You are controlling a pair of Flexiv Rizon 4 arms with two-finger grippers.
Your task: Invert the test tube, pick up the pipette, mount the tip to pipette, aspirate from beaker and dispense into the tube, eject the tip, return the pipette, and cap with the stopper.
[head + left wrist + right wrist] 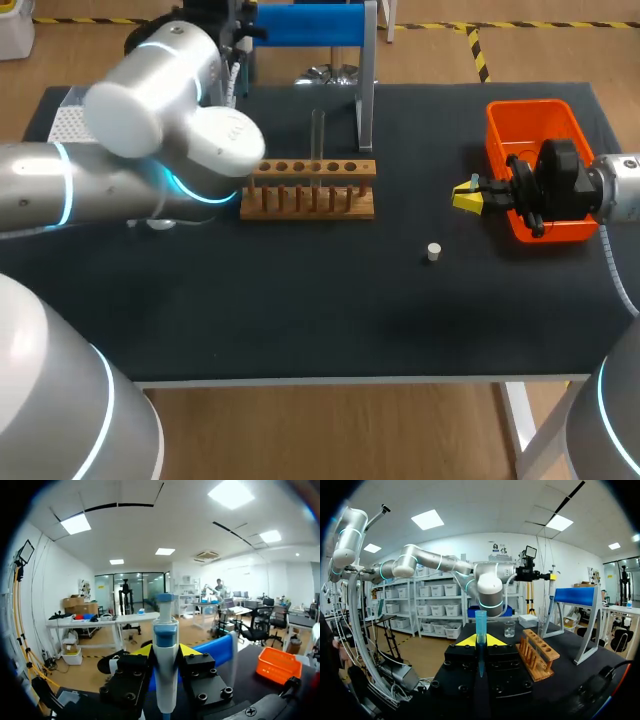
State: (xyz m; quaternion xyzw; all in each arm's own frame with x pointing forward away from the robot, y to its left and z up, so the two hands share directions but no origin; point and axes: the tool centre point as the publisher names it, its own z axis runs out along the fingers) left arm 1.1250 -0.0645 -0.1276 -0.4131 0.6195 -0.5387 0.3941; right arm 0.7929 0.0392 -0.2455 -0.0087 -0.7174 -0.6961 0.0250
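Left gripper [165,651], yellow-fingered, clamps our white-and-blue plastic pipette [165,630]; right gripper [480,640] pinches a slim blue plastic tip [480,622]. Meeting off-axis, we could jam or drop it. Clear glass test tube [318,135] stands in the wooden rack [310,200], head view upper centre

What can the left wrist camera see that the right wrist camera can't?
Only the left wrist view shows the pipette close up, shut in the jaws of the left gripper. Only the right wrist view shows the blue tip in the right gripper, the wooden rack, the test tube and the beaker. Both show the blue stand and the black table.
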